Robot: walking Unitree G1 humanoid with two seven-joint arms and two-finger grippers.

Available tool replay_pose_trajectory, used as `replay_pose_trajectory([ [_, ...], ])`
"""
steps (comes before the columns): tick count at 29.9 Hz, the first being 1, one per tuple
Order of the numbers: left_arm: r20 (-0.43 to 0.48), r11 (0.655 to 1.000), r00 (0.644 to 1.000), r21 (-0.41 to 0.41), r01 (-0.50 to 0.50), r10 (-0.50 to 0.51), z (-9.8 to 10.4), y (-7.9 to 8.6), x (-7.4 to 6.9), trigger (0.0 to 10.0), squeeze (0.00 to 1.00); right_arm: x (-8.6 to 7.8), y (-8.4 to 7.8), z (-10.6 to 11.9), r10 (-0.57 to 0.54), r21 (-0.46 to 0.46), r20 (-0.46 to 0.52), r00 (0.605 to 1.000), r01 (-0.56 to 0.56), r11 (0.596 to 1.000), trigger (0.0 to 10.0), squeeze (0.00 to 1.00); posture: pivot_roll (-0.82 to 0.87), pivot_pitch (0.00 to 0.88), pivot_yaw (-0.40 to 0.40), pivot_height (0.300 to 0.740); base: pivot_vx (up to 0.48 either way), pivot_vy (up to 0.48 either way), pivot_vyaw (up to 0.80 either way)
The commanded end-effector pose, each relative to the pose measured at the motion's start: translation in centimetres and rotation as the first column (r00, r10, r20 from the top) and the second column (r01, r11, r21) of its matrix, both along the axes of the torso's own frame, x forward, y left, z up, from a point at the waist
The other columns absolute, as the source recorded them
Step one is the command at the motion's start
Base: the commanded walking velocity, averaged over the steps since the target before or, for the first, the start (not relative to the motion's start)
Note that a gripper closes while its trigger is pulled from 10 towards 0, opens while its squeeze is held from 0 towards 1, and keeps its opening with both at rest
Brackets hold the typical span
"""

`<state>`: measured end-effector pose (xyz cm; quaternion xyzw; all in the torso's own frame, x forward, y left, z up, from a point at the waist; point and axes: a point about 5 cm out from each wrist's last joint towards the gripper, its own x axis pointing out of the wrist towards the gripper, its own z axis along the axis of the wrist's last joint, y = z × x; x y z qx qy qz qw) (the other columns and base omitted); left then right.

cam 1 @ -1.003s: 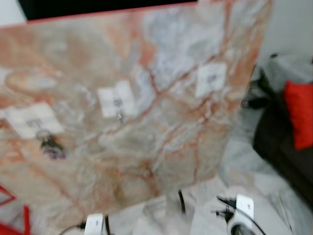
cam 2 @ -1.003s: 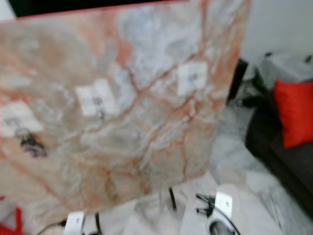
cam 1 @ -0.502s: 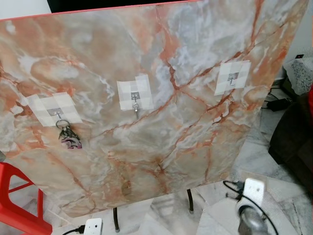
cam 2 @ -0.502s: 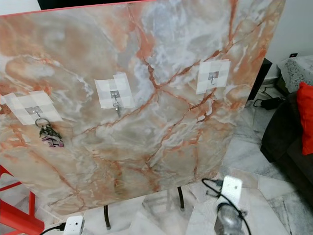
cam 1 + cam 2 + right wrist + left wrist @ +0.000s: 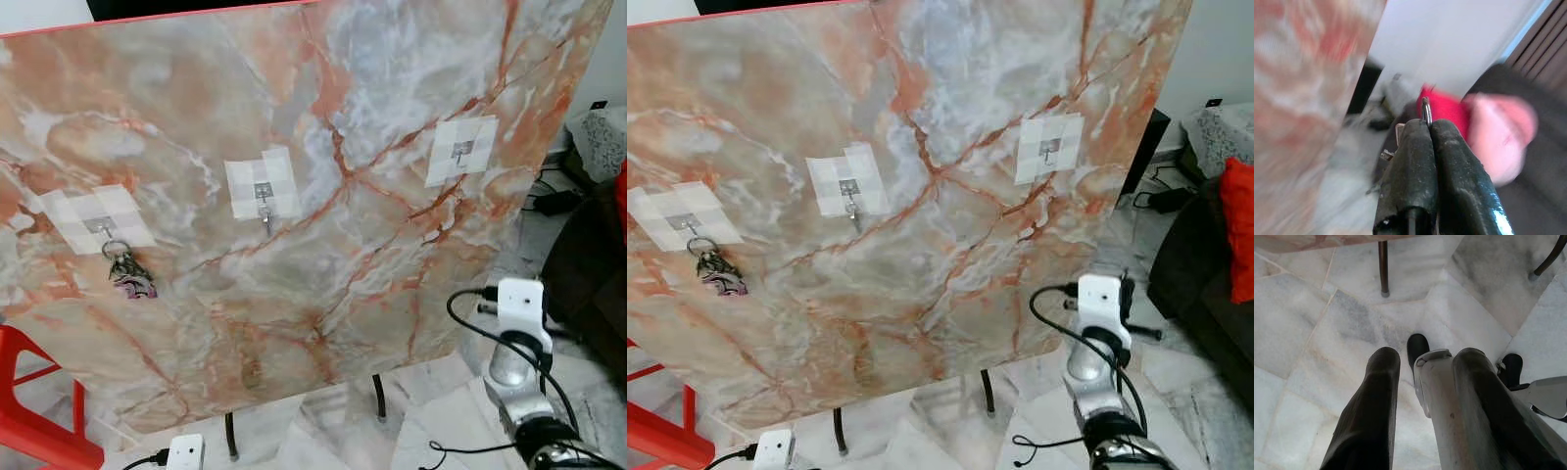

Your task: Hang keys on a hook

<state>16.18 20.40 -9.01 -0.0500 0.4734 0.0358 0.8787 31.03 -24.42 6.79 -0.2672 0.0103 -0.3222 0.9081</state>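
The right gripper (image 5: 1426,128) was pinched shut on a key ring (image 5: 1426,110), whose thin metal loop stuck up between the two black fingertips (image 5: 1413,142), with a bit of metal showing just beside them. That arm (image 5: 1095,352) stood raised in front of the lower right corner of a large marble board (image 5: 323,245), pink and grey with orange veins, propped upright on thin dark legs (image 5: 229,443). Three hooks were taped to the board: the left hook (image 5: 106,227) already carried a bunch of keys (image 5: 129,276), the middle hook (image 5: 263,201) held a small key, and the right hook (image 5: 460,152) hung bare. The left gripper (image 5: 1422,401) pointed down at the pale marble floor (image 5: 1317,333), its fingers parted and holding nothing. A red stool (image 5: 39,416) stood by the board's lower left, a dark sofa (image 5: 1200,284) with a red cushion (image 5: 1239,225) to the right, and a white wall (image 5: 1215,49) behind.
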Motion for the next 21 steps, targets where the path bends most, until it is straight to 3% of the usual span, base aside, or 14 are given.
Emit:
replay_pose_trajectory([
  [1, -0.005, 1.0, 1.0, 0.004, 0.006, -0.006, 0.0, 0.2, -0.2, 10.0, 0.0, 0.7, 0.0, 1.5, -0.009, -0.072, 0.049, 0.999, 0.013, 0.997, 10.0, 0.0, -0.07, 0.0, 0.017, 0.74, 0.0, 0.0, 0.0],
  [5, -0.003, 1.0, 1.0, 0.003, 0.003, -0.003, 0.0, 0.2, -0.1, 10.0, 0.0, 1.5, 0.5, 2.8, 0.004, -0.159, 0.096, 0.995, 0.012, 0.987, 10.0, 0.0, -0.07, 0.0, 0.018, 0.74, 0.0, 0.0, 0.0],
  [7, -0.001, 1.0, 1.0, 0.001, 0.002, -0.002, 0.0, 0.2, -0.1, 10.0, 0.0, 2.3, 1.5, 3.7, 0.064, -0.233, 0.098, 0.993, -0.04, 0.972, 10.0, 0.0, -0.07, 0.0, 0.017, 0.74, 0.0, 0.0, 0.0],
  [13, 0.002, 1.0, 1.0, -0.003, -0.001, 0.001, 0.0, 0.1, -0.1, 10.0, 0.0, 3.4, 3.0, 4.2, 0.161, -0.286, 0.05, 0.986, -0.14, 0.948, 10.0, 0.0, -0.07, 0.0, 0.015, 0.74, 0.0, 0.0, 0.0],
  [15, 0.001, 1.0, 1.0, -0.006, 0.001, -0.001, 0.0, 0.1, -0.1, 10.0, 0.0, 3.7, 3.7, 4.5, 0.219, -0.341, 0.032, 0.975, -0.195, 0.92, 10.0, 0.0, -0.07, 0.0, 0.014, 0.74, 0.0, 0.0, 0.0],
  [21, 0.001, 1.0, 1.0, -0.009, -0.004, 0.004, 0.0, 0.1, -0.1, 10.0, 0.0, 4.1, 4.1, 5.4, 0.228, -0.403, 0.06, 0.972, -0.185, 0.896, 10.0, 0.0, -0.07, 0.0, 0.011, 0.74, 0.0, 0.0, 0.0],
])
